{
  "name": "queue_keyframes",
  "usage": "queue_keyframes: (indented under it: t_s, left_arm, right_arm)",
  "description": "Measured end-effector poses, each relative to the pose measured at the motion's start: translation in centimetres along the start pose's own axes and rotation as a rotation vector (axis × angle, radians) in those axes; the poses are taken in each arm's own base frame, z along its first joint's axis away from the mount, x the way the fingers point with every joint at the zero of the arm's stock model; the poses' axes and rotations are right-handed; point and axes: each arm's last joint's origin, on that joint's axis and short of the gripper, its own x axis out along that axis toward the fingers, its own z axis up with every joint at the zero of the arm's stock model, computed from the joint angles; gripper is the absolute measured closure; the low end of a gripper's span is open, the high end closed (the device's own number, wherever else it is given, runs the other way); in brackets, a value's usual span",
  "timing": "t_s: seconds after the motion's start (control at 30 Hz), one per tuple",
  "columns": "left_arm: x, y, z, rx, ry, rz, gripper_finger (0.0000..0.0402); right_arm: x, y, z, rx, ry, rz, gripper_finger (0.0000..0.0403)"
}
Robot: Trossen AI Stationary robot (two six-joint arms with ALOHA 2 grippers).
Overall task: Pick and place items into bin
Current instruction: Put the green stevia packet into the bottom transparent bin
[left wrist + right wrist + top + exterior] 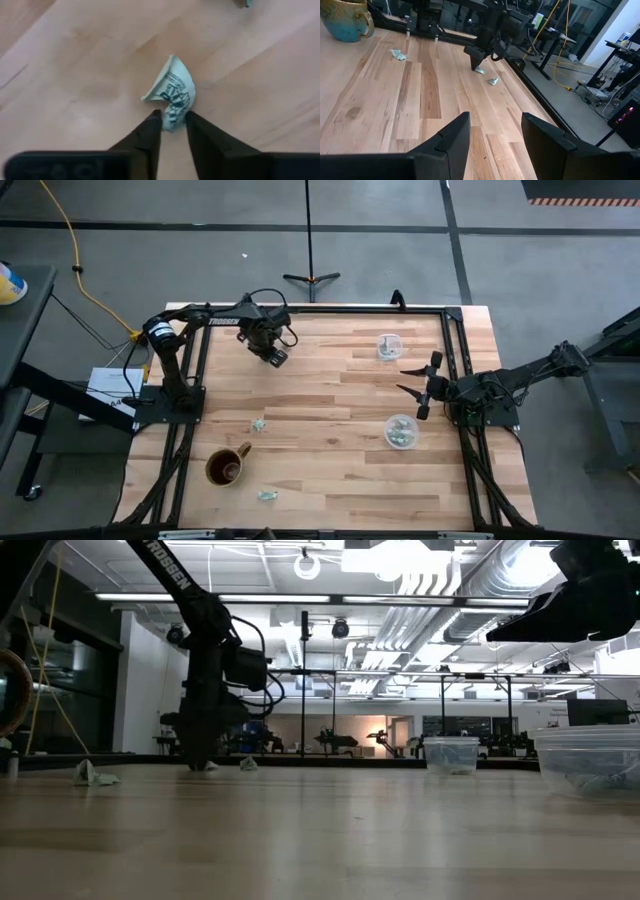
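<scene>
L gripper [275, 355] is down at the table's [330, 470] far edge, well away from the mug [227, 466], fingers [150, 135] nearly closed, pinching the edge of a crumpled bill [172, 95] lying on the wood. Another bill [493, 80] sits just beside it. 2 more bills [259, 424] [267, 496] lie near the mug. R gripper [420, 388] hovers w/ jaws part open, empty, between 2 clear bins [389, 345] [402, 431], both far right of the mug.
</scene>
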Motion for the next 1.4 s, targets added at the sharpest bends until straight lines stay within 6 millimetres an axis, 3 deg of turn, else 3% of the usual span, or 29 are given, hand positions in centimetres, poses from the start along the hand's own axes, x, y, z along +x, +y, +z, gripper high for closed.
queue_keyframes:
  t_s: [0.17,0.4,0.57,0.67,0.8,0.97,1.2,1.4]
  left_arm:
    - [0.0,0.0,0.0,0.025,-0.006,0.010,0.0357]
    - [-0.3,0.0,0.2,0.081,-0.036,0.014,0.0361]
    - [-3.0,-1.3,0.8,0.162,-0.185,-0.201,0.0361]
    - [-4.4,-3.5,1.2,0.278,-0.322,-0.380,0.0361]
    - [-6.1,-7.9,1.7,0.464,-0.545,-0.625,0.0361]
    - [-7.1,-13.8,0.7,0.663,-0.745,-0.798,0.0361]
    - [-8.0,-19.8,-0.1,0.769,-0.953,-0.701,0.0361]
    - [-9.1,-23.0,1.7,0.819,-1.061,-0.653,0.0361]
  right_arm:
    - [0.0,0.0,0.0,0.000,0.000,0.000,0.0233]
    - [0.0,0.0,0.0,0.000,-0.001,0.000,0.0233]
    - [0.0,0.0,0.2,-0.028,-0.022,0.012,0.0233]
    - [0.0,0.1,0.6,-0.057,-0.060,0.061,0.0233]
    - [-0.1,0.3,1.0,-0.106,-0.114,0.121,0.0233]
    - [-0.1,0.2,1.1,-0.161,-0.133,0.118,0.0231]
    - [-0.2,0.0,2.1,-0.015,-0.213,0.105,0.0228]
    - [-0.1,0.1,2.1,0.101,-0.212,0.132,0.0205]
